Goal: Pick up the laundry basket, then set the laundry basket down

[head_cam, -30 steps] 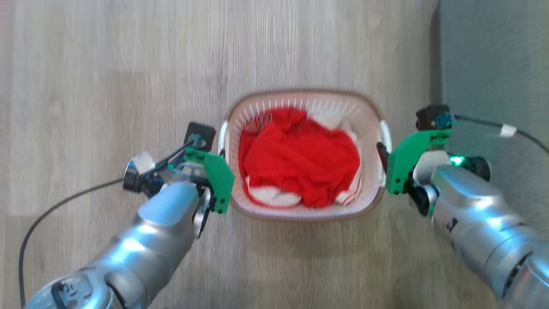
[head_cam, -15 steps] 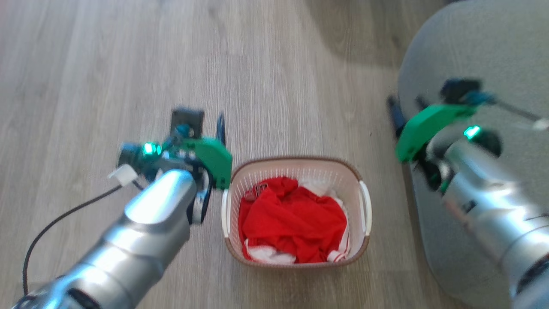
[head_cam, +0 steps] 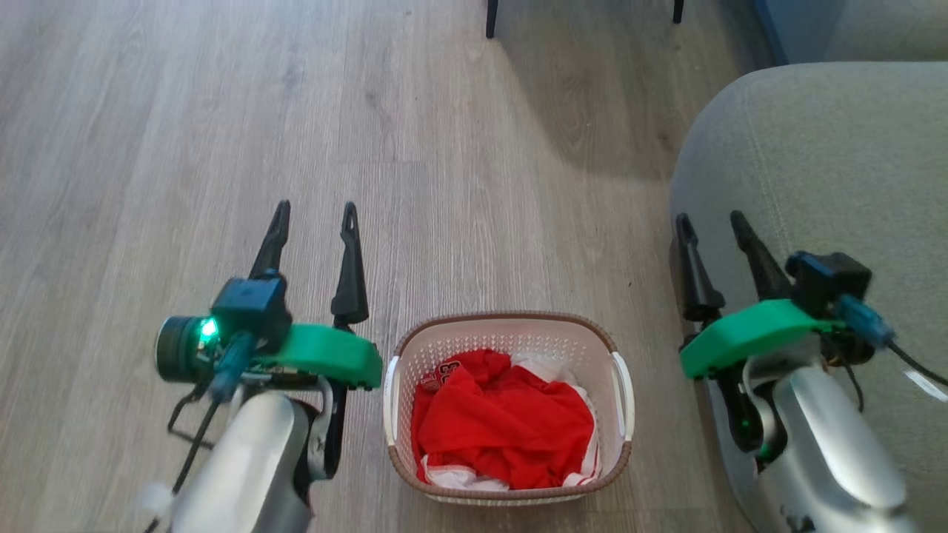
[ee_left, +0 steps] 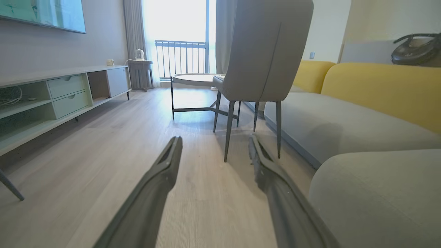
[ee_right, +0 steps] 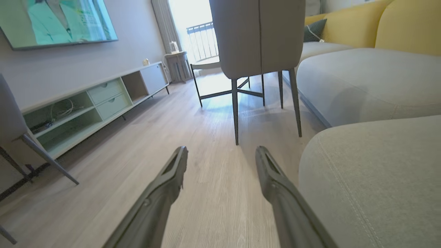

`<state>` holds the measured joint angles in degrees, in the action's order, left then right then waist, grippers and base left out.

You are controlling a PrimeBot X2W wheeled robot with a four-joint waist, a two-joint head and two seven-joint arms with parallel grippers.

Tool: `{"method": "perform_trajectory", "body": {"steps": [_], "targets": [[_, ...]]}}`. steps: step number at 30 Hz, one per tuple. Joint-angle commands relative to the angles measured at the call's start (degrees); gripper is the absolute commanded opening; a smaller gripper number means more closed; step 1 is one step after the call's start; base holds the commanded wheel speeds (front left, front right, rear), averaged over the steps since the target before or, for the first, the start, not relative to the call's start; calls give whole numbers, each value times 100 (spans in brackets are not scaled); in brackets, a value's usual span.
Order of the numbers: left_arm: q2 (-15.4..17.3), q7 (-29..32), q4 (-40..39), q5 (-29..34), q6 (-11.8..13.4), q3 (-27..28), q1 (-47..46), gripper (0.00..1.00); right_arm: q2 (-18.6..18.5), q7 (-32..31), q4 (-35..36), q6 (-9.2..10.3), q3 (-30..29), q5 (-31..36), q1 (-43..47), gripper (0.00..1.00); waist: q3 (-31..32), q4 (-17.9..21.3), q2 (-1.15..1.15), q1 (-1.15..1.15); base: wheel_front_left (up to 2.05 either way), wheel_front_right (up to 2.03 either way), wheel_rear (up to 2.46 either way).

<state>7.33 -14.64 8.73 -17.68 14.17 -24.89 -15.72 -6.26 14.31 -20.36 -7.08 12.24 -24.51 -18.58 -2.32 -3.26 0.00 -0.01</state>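
The laundry basket [head_cam: 415, 348], cream-white perforated plastic with a brown rim, stands on the wooden floor at the bottom middle of the head view, holding red and white clothes [head_cam: 503, 422]. My left gripper [head_cam: 315, 211] is raised to its left, fingers pointing forward, open and empty; the left wrist view has that gripper [ee_left: 214, 141] spread over bare floor. Right of the basket, my right gripper [head_cam: 709, 220] is lifted beside the sofa, open and empty, and in its own wrist view [ee_right: 222, 151] it points across the room. Neither gripper touches the basket.
A grey sofa seat [head_cam: 815, 170] fills the right side, close to my right arm. A grey chair [ee_left: 262, 51] on thin dark legs stands ahead, with a small round table [ee_left: 193, 79] behind it. A low TV cabinet [ee_left: 51, 100] runs along the left wall.
Both grippers have left the basket's side handles, risen and swung to point forward. The head camera has tilted up, so the basket now sits lower in the picture.
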Motion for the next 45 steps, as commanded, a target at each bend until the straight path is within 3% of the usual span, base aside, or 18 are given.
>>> {"method": "perform_trajectory", "body": {"steps": [1, 5, 13, 18, 23, 45], "targets": [[-96, -35, -387, 126, -125, 416, -2, 100, 69, 68, 458, -41, -69, 100, -55, 100, 33, 8, 0, 1, 0, 0, 0], [-308, -35, -721, 434, -467, 827, 496, 100, 191, 68, 1115, -41, -216, 293, 398, 100, 95, -1, 0, 1, 0, 0, 0], [-436, -36, -727, 586, -822, 1149, 1087, 100, 300, 68, 1522, -41, -557, 581, 1045, 100, 189, -44, 0, 1, 0, 0, 0], [-443, -36, -697, 732, -755, 1139, 1294, 100, 323, 69, 1543, -41, -582, 803, 1353, 100, 210, -54, 0, 1, 0, 0, 0], [-444, -36, -612, 679, -851, 1146, 1375, 100, 334, 69, 1531, -41, -599, 941, 1545, 100, 216, -33, 0, 1, 0, 0, 0], [-445, -36, -705, 561, -922, 1140, 1360, 100, 337, 69, 1501, -41, -640, 826, 1530, 100, 175, 10, 0, 1, 0, 0, 0]]}}
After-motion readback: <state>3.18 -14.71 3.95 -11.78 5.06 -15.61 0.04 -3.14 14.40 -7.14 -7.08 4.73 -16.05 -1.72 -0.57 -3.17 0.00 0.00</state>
